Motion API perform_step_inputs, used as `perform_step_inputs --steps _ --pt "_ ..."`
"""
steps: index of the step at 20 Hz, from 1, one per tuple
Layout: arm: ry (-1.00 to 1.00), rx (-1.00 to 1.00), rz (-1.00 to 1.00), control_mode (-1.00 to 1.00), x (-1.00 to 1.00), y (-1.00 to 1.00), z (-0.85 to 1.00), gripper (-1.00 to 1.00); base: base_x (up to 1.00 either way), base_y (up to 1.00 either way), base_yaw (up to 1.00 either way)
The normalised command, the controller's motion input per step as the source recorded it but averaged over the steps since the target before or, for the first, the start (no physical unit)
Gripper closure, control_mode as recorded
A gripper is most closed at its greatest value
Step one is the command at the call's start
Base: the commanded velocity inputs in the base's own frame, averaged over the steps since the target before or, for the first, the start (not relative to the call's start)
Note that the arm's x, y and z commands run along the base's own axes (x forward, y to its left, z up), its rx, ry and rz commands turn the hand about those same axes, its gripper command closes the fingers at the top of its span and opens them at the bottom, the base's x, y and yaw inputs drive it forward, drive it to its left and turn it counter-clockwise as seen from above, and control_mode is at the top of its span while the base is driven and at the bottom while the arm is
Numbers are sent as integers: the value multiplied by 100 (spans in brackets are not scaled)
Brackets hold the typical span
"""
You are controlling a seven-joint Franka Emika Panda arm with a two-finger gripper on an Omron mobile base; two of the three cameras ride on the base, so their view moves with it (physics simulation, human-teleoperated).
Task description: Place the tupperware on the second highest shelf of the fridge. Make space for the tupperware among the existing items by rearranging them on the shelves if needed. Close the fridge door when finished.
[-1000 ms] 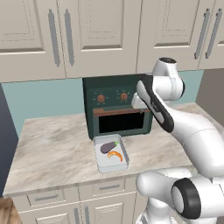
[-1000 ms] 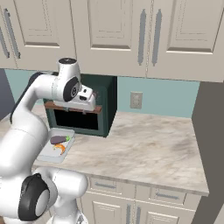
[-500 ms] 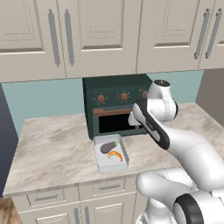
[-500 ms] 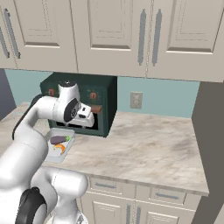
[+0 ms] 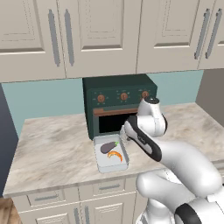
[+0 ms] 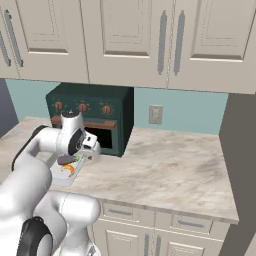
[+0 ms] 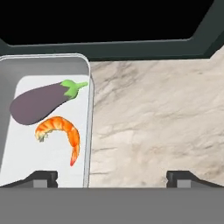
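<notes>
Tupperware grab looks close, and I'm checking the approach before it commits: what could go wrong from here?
1. In the hand view the open pincer straddles the tupperware's right wall, off centre, so a lift may tip it.
2. The eggplant and shrimp lie loose inside; a tilt could spill them.
3. The toaster oven stands right behind the tray, so the hand could bump it.

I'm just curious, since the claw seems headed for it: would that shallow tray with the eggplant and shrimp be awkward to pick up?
The tray looks stiff and light, so it probably won't flex. Its thin upright rim gives the open claw something to pinch. The eggplant and shrimp lie loose, so they might slide if it tilts.
</notes>
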Motion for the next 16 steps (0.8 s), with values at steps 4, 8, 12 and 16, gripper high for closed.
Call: perform_step_inputs --steps 4,8,12,16 --pt "0 0 0 -100 19 29 -57 -100 0 0 0" --pt "0 0 0 -100 27 23 -49 -100 0 0 0" --pt "0 0 0 -100 24 13 -35 -100 0 0 0" --pt "0 0 0 -100 20 2 -16 -100 0 0 0"
